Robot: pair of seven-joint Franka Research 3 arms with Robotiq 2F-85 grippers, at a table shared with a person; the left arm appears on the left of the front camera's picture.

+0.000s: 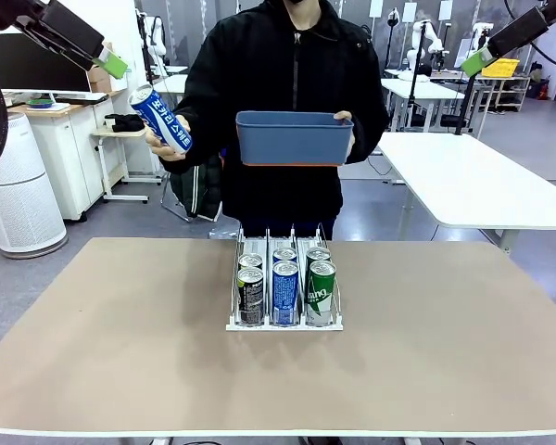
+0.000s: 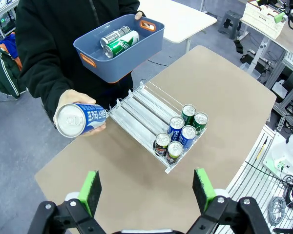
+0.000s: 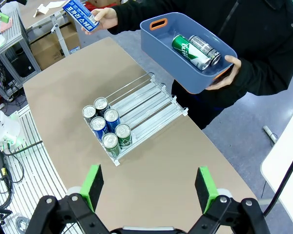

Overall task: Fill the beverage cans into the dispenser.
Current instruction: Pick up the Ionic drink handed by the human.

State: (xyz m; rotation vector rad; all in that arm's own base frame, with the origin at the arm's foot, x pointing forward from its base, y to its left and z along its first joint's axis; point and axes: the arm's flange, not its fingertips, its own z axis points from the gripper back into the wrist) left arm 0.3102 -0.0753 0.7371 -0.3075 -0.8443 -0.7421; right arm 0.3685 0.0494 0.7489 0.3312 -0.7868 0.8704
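The dispenser (image 1: 233, 323) (image 2: 136, 109) (image 3: 146, 105) stands mid-table with three lanes, each with two beverage cans at its near end: black (image 1: 250, 295), blue-and-white (image 1: 285, 292) and green (image 1: 321, 292). Beyond the table's far edge, the person's hand holds up a blue-and-white can (image 1: 162, 119) (image 2: 80, 118) (image 3: 80, 14). Their other hand carries a blue bin (image 1: 294, 144) (image 2: 117, 66) (image 3: 171, 63) holding a green can (image 2: 121, 44) (image 3: 185, 48) and a dark can (image 2: 115, 35) (image 3: 204, 48). My left gripper (image 1: 111, 63) (image 2: 147, 191) and right gripper (image 1: 475, 60) (image 3: 149, 187) hang open high above the table, nothing between their fingers.
The brown table (image 1: 120, 352) has bare room on both sides of the dispenser. The person stands at its far edge. White tables (image 1: 473, 176) and a white cabinet (image 1: 18, 185) lie farther back.
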